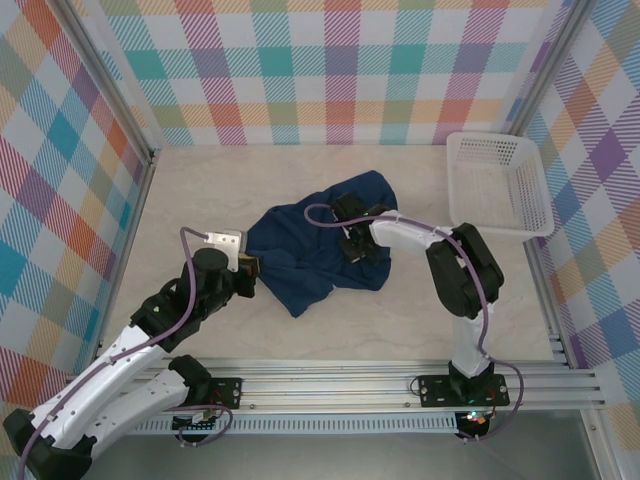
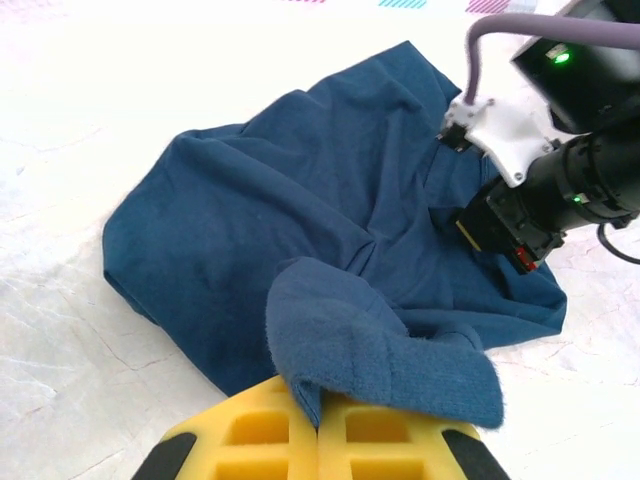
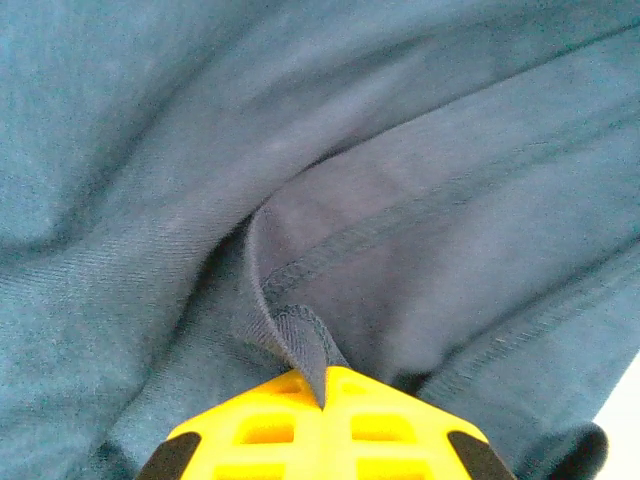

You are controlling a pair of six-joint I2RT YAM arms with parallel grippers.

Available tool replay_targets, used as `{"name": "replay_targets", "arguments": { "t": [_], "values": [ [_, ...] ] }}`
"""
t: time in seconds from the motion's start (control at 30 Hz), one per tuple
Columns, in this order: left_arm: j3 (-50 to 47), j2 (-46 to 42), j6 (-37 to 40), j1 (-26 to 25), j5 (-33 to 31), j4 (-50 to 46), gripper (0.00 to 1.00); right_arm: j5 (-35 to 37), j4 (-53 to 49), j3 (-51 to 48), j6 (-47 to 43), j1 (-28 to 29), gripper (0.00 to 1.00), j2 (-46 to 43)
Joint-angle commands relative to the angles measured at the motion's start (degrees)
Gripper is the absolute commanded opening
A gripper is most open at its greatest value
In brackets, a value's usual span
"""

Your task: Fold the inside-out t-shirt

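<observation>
The inside-out t-shirt (image 1: 315,250) lies crumpled in a loose heap near the middle of the tabletop (image 1: 200,190), dark navy all over, between the two arms. The left gripper (image 2: 318,402) is closed on the garment's near-left edge. In the left wrist view its yellow fingers (image 2: 265,440) press together with a thick fold of blue cloth pinched between them. The fold curls up and over the fingertips (the fuzzy face of the fabric shows here). From above, that gripper sits at the heap's left margin, well above the tabletop.

The right gripper (image 3: 325,382) is clamped on the shirt too. In the right wrist view its yellow fingertips meet on a narrow stitched hem or band that rises out of a crease, and seams run across the cloth around it. In the overhead view this gripper is planted on the right-hand part of the heap, its arm reaching in from the right.

A white plastic basket (image 1: 455,185) stands at the tabletop's far right, well apart from the shirt. Checked walls (image 1: 330,70) surround the tabletop on three sides.
</observation>
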Motion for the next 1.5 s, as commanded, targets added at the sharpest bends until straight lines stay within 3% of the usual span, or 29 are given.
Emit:
{"name": "replay_targets", "arguments": {
  "t": [0.0,0.27,0.33,0.57,0.83,0.93,1.03,1.23,1.47],
  "values": [
    [4.14,-0.59,-0.42,1.54,-2.47,-1.35,0.0,1.09,0.65,-2.13,-0.05,-3.33,0.0,-9.49],
    [18.64,4.41,2.97,7.65,-3.06,-9.42,0.0,-23.3,4.15,-8.19,5.95,-19.05,0.0,-31.27],
    [22.81,6.4,3.42,9.49,-2.81,-11.32,0.0,-25.94,4.72,-8.35,6.78,-21.2,0.0,-34.55],
    [34.32,10.16,8.34,15.35,-6.31,-13.34,0.0,-28.64,6.65,-9.07,9.45,-26.98,0.0,-43.54],
    [47.65,18.4,12.61,27.72,1.27,-18.7,0.0,-26.47,7.07,-10.29,9.98,-29.89,0.0,-48.71],
    [47.34,19.56,11.01,28.56,3.89,-20.37,0.0,-26.86,5.66,-11.39,10.96,-29.84,0.0,-48.47],
    [41.0,17.96,8.08,28.6,6.39,-20.11,0.0,-28.81,5.28,-14.27,13.34,-29.83,0.0,-46.66],
    [31.34,18.93,5.04,30.08,8.6,-21.83,0.0,-38.03,11.25,-18.99,17.44,-28.94,0.01,-32.72],
    [26.27,19.96,4.16,31.32,10.71,-22.3,0.0,-37.12,12.65,-15.0,15.94,-28.34,0.18,-17.25]
  ]
}}
